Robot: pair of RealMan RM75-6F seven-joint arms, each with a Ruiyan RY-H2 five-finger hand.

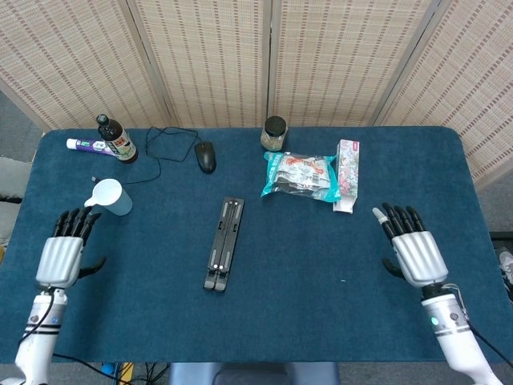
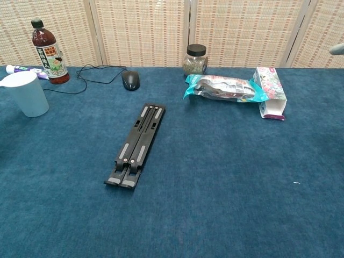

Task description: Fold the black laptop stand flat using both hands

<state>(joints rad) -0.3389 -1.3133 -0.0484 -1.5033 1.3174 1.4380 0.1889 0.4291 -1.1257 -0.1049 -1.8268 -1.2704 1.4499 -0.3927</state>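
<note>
The black laptop stand (image 1: 223, 243) lies folded flat in the middle of the blue table, a long narrow bar running front to back; the chest view shows the stand (image 2: 136, 144) with nothing touching it. My left hand (image 1: 62, 250) hovers near the table's front left corner, fingers apart, holding nothing. Far to the right, my right hand (image 1: 412, 247) is near the front right, fingers spread and empty. Both hands are well away from the stand. Only a fingertip sliver shows at the right edge of the chest view.
A white cup (image 1: 110, 195) stands at the left, with a dark bottle (image 1: 117, 140) and a tube behind it. A mouse (image 1: 206, 156) with cable, a jar (image 1: 274, 132), a snack bag (image 1: 301, 176) and a box (image 1: 346, 173) lie along the back.
</note>
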